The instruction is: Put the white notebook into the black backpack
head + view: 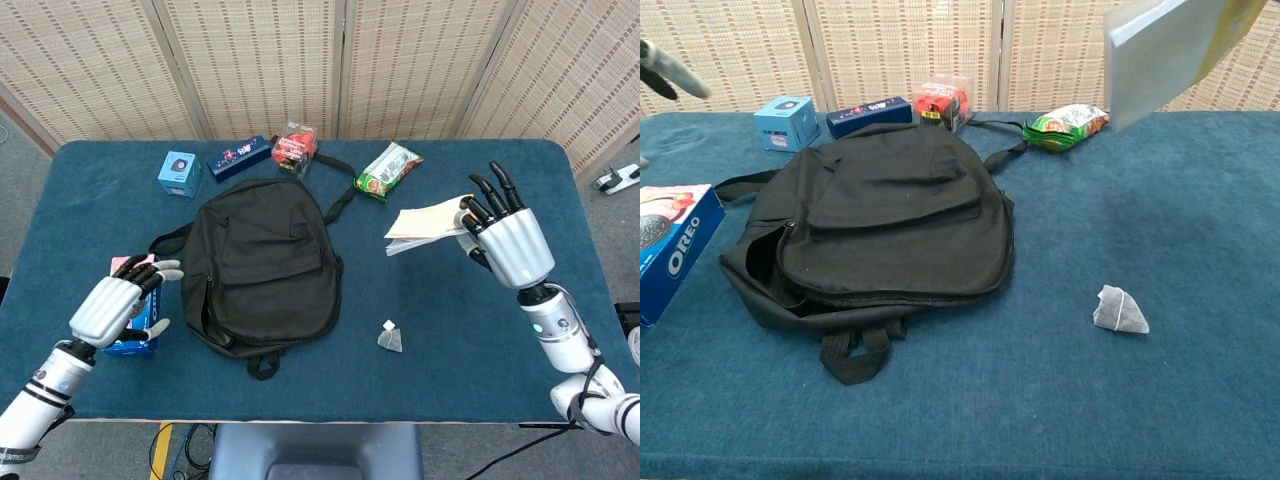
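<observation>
The black backpack (pixel 262 264) lies flat in the middle of the blue table (pixel 90 190); it also fills the left centre of the chest view (pixel 890 225). My right hand (pixel 508 243) holds the white notebook (pixel 427 222) well above the table, to the right of the backpack. In the chest view only the notebook (pixel 1160 55) shows, at the top right, and the hand is out of frame. My left hand (pixel 115 303) hovers over the Oreo box with fingers apart and nothing in it. One of its fingertips (pixel 665 72) shows at the chest view's top left.
An Oreo box (pixel 670 250) lies left of the backpack. At the back are a light blue box (pixel 179 172), a dark blue box (pixel 238 157), a red snack box (pixel 294 147) and a green snack bag (pixel 389 168). A tea bag (pixel 390 337) lies near the front.
</observation>
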